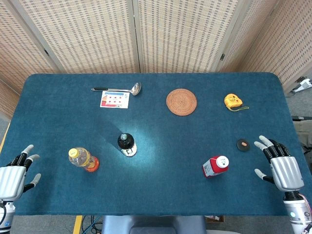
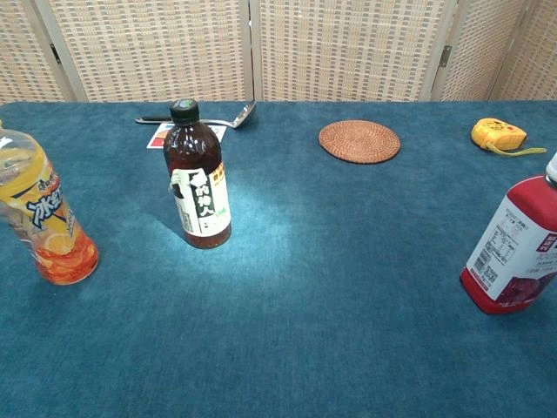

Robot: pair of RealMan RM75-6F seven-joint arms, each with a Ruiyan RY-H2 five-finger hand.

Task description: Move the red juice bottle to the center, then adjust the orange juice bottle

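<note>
Both the left hand and the right hand are resting empty with fingers spread wide, since the red juice bottle with its white cap is standing untouched well inward of the right fingers, and the orange juice bottle with its yellow cap is waiting inward of the left fingers.

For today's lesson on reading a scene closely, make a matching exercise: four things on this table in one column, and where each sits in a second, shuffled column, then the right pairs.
Things:
1. red juice bottle
2. orange juice bottle
3. woven coaster
4. yellow tape measure

Places, as the head view shows them:
A. far right part of the table
B. near side, towards the left hand
C. far side, just right of the middle
D. near side, towards the right hand

Pairs: 1-D, 2-B, 3-C, 4-A
</note>
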